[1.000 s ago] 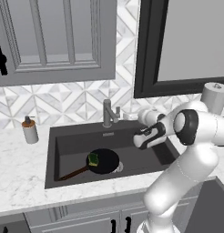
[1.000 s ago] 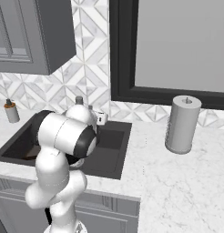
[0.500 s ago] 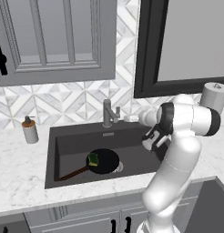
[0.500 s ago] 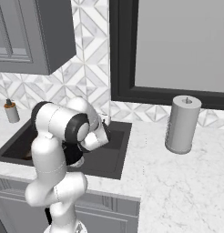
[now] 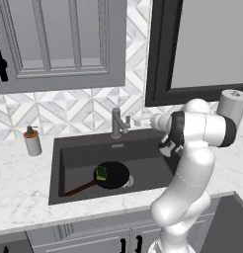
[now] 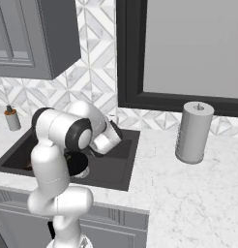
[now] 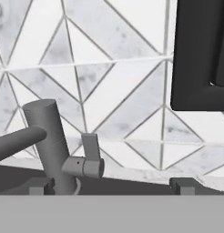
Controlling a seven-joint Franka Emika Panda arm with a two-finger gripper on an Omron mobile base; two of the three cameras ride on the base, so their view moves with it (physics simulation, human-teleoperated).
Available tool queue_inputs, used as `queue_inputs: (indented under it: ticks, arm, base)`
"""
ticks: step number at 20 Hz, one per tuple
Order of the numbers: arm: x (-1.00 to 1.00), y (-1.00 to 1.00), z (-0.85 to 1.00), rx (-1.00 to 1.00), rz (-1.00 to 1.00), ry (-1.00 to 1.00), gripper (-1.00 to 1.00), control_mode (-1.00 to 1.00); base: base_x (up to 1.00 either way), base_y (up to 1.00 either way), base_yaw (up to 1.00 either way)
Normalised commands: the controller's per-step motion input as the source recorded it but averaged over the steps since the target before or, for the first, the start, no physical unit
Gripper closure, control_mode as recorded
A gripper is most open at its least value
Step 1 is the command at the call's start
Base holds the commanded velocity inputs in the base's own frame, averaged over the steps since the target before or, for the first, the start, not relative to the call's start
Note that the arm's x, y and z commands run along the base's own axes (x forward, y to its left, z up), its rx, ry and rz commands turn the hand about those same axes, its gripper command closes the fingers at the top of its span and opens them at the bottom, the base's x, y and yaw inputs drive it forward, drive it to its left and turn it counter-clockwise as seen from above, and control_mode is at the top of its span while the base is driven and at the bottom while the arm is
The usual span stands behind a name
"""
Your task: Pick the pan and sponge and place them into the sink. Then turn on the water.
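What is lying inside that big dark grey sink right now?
Inside the dark grey rectangular sink lies a round black frying pan with a thin brown handle. A small yellow-and-green sponge rests on it. The pan hides part of the silver drain; no water is running.

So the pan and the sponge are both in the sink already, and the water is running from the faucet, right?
Not quite. The pan and the sponge do lie in the sink, but no water is running: the left base view shows no stream under the faucet, and its lever shows untouched in the hand view.
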Motion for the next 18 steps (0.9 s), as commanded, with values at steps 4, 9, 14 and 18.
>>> queue_inputs:
  ticks: [4,9,14,18]
  arm:
    - [0.0,0.19,0.0,0.0,0.0,-0.09,-1.0,-1.0]
    - [0.13,0.15,-0.01,0.0,0.0,-0.04,-1.0,-1.0]
    - [0.25,0.08,-0.09,0.0,0.0,-0.03,-1.0,-1.0]
    - [0.11,0.0,-0.17,0.0,0.0,-0.03,-1.0,-1.0]
  base:
    - [0.0,0.0,0.0]
    - [0.0,0.0,0.0]
    - [0.0,0.0,0.0]
    - [0.0,0.0,0.0]
